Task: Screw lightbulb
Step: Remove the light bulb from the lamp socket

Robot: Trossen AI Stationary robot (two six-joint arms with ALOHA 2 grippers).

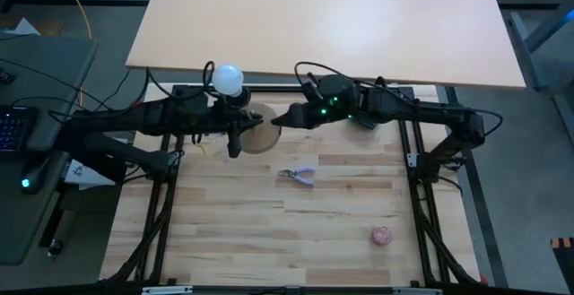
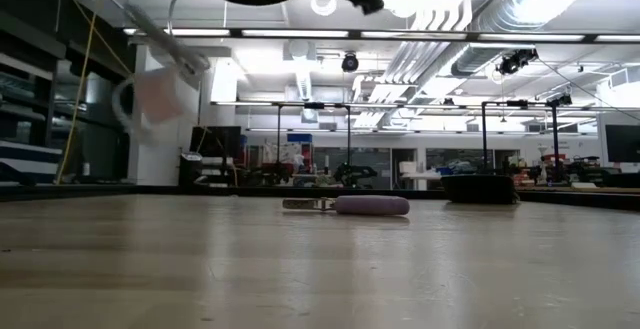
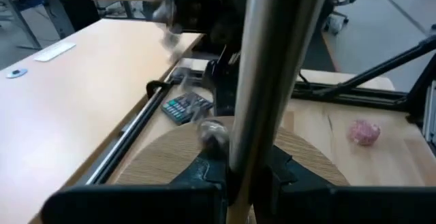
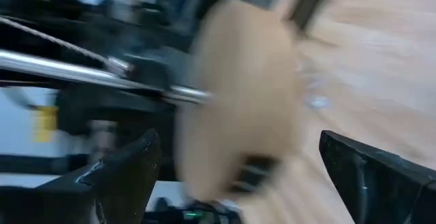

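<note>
The bulb [image 1: 228, 78] was white, the disc [image 1: 260, 127] tan wood, the ball [image 1: 383, 235] pink, the pliers [image 1: 299, 176] lilac-handled.

There are two dark arms, one lightbulb [image 1: 228, 78], one round wooden disc [image 1: 260, 130] with one metal stem [image 3: 269, 81], one pair of purple-handled pliers [image 1: 299, 176], one pinkish ball [image 1: 383, 236], and one counter [image 1: 269, 232].

Right wrist view: wooden disc [image 4: 238, 88] motion-blurred
</note>
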